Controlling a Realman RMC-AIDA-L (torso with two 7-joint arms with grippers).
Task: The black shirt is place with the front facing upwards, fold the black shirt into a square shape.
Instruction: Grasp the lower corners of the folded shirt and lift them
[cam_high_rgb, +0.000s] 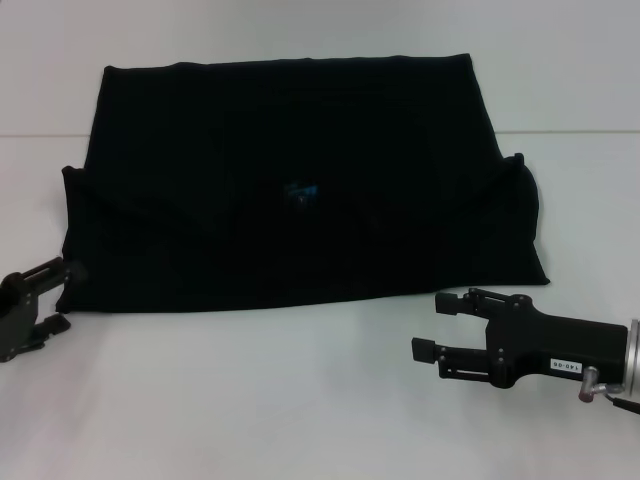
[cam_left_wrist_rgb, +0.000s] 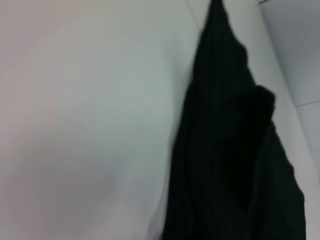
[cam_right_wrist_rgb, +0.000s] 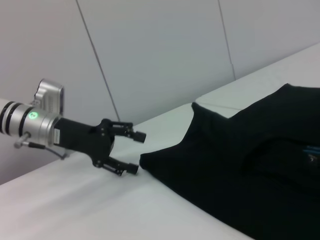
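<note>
Now, black shirt (cam_high_rgb: 290, 190) folded, long axis left-right, both tools open beside it.

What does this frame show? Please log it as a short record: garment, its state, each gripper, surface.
garment: black cotton short-sleeved shirt, small blue neck label visible near its middle
state: lying flat, already folded into a wide shape, not yet a square; no lettering visible
left gripper: open, beside the shirt's near left corner, holding nothing
right gripper: open, just off the shirt's near right corner, apart from the cloth
surface: white table, shirt resting on it
</note>
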